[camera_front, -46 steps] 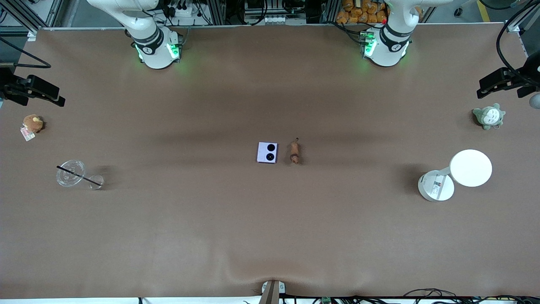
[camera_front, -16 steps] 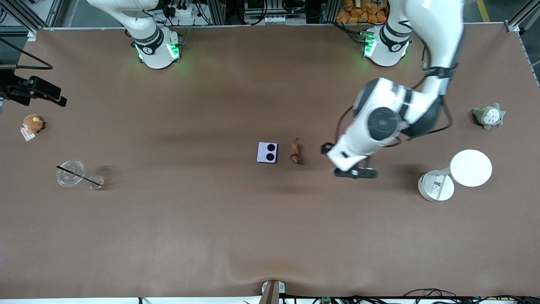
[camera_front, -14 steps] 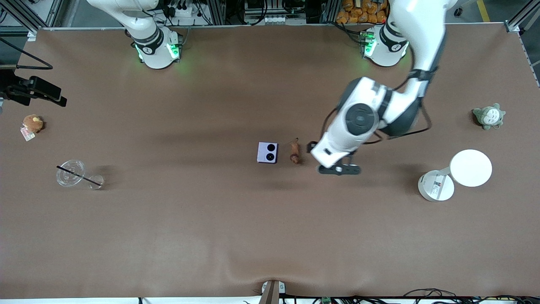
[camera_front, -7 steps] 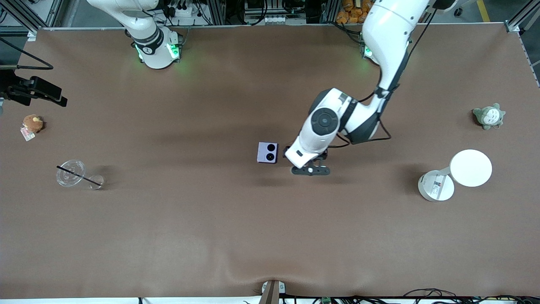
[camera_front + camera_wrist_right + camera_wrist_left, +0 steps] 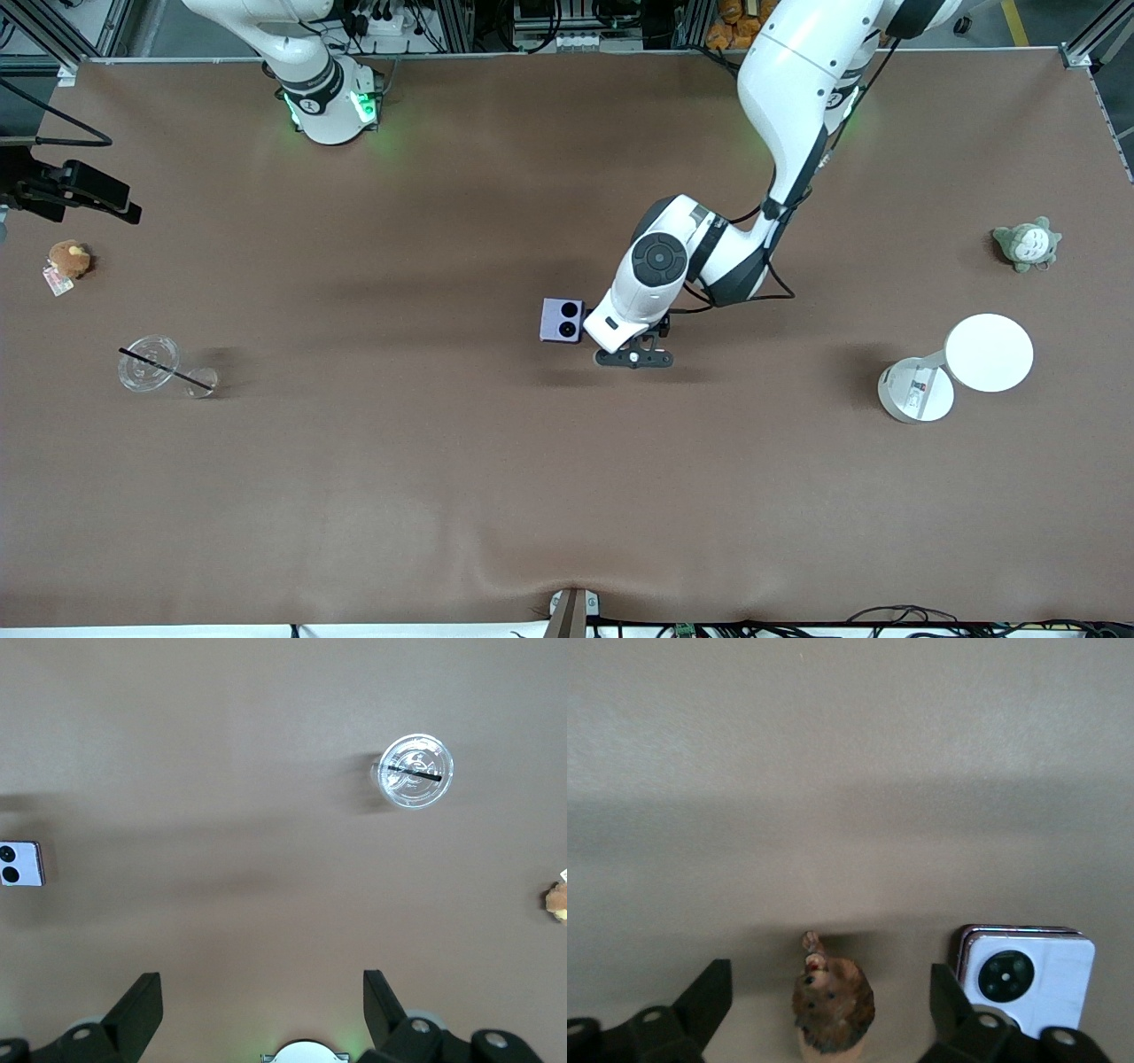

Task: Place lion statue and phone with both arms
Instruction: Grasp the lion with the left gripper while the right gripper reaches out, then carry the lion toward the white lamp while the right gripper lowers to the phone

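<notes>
The lion statue [image 5: 833, 1005], small and reddish-brown, lies on the brown table between the open fingers of my left gripper [image 5: 830, 1010]. In the front view the left gripper [image 5: 633, 358] hangs low over the table's middle and its wrist hides the lion. The phone [image 5: 562, 320], pale lavender with two black circles, lies flat beside the lion toward the right arm's end; it also shows in the left wrist view [image 5: 1028, 979] and the right wrist view [image 5: 19, 864]. My right gripper [image 5: 263, 1010] is open and empty, held high over the right arm's end of the table, where the arm waits.
A clear lidded cup with a black straw [image 5: 149, 361] and a round brown plush with a tag [image 5: 68, 260] sit at the right arm's end. A white lamp [image 5: 921, 390] and a grey-green plush [image 5: 1026, 244] sit at the left arm's end.
My left arm has swung in from its end of the table and come down over the lion statue, which it now hides in the front view. The right arm has not moved.
</notes>
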`<state>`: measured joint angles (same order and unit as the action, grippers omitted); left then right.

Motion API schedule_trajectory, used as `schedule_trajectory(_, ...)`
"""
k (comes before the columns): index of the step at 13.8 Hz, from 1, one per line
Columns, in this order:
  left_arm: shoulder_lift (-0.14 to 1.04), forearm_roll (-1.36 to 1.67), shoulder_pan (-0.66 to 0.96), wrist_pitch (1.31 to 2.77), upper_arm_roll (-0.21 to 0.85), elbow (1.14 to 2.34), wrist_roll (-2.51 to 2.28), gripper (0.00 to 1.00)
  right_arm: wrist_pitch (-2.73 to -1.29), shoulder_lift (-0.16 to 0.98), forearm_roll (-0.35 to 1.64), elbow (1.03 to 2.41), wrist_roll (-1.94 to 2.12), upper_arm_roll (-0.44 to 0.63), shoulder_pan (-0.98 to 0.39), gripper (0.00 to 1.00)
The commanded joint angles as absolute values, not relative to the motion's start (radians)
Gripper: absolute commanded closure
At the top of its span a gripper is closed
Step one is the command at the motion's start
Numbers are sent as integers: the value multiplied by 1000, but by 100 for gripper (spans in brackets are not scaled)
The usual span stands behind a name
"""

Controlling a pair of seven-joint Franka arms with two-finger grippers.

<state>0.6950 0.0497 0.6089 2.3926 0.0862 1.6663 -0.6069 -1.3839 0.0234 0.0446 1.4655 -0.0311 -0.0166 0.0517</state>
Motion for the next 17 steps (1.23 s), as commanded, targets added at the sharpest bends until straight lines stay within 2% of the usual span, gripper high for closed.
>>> schedule_trajectory(1, 709, 22, 632, 2405, 72, 1649, -618, 54, -1390, 15, 48, 1476, -37, -23, 43, 0)
schedule_trajectory(2, 706, 17, 632, 2405, 72, 1649, -618, 74, -1393, 18, 49, 1474, -44, -23, 32, 0)
schedule_trajectory(3, 703, 17, 629, 2404, 74, 1648, -618, 89, -1394, 29, 54, 1471, -76, -23, 17, 0)
schedule_trajectory(4, 700, 17, 626, 2396, 74, 1647, -618, 100, -1399, 34, 57, 1470, -109, -23, -1, 0)
schedule_trajectory(9, 680, 15, 615, 2356, 74, 1644, -612, 100, -1450, 89, 63, 1471, -167, -25, -86, 0)
schedule_trajectory(12, 625, 12, 559, 2295, 74, 1637, -588, 100, -1465, 156, 64, 1471, -222, -25, -173, 0)
schedule_trajectory(17, 577, 12, 425, 2214, 75, 1646, -470, 100, -1633, 302, 64, 1476, -446, -25, -333, 0)
